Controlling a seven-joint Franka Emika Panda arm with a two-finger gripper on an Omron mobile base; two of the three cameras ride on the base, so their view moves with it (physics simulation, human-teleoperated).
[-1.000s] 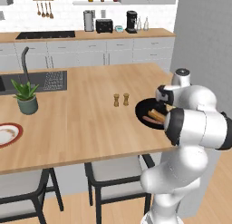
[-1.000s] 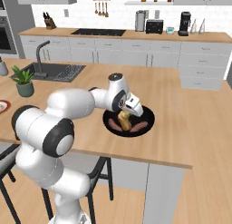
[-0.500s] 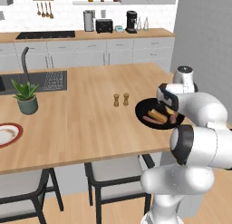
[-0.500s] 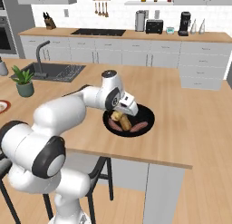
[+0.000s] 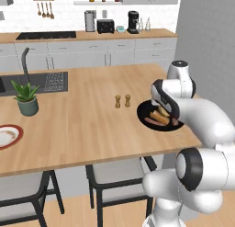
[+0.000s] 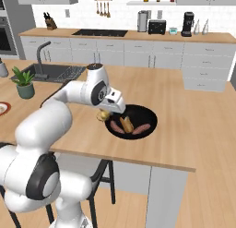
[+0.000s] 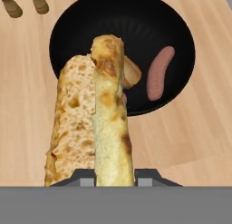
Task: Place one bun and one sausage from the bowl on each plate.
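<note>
Now, left base view: you see the bowl (image 5: 160,118) near the worktop's (image 5: 87,116) right edge, with buns and sausages in it, and the red-rimmed plate (image 5: 7,136) far off at the left edge, well apart.
Left base risk: your carry to that plate is long, and I judge a sudden swing could shake the load loose over bare wood.
Right base view: your end effector (image 6: 104,113) hangs just beside the bowl's (image 6: 150,122) left rim, pinching a bun (image 6: 102,115) above the worktop.
Right base contents: another bun (image 6: 126,124) and two sausages (image 6: 141,129) lie in the bowl.
Hand view grip: the end effector (image 7: 115,173) is pressed together on the bun (image 7: 111,114), which rises lengthwise from between the tips.
Hand view look: the held bun is golden-tan, browned in patches, split so a pale porous crumb shows on its left half.
Hand view risk: you hold it by one end, so it could pivot or slide out; the open split may let the halves part.
Hand view rest: one sausage (image 7: 158,73) shows in the bowl (image 7: 72,26) beyond.
</note>
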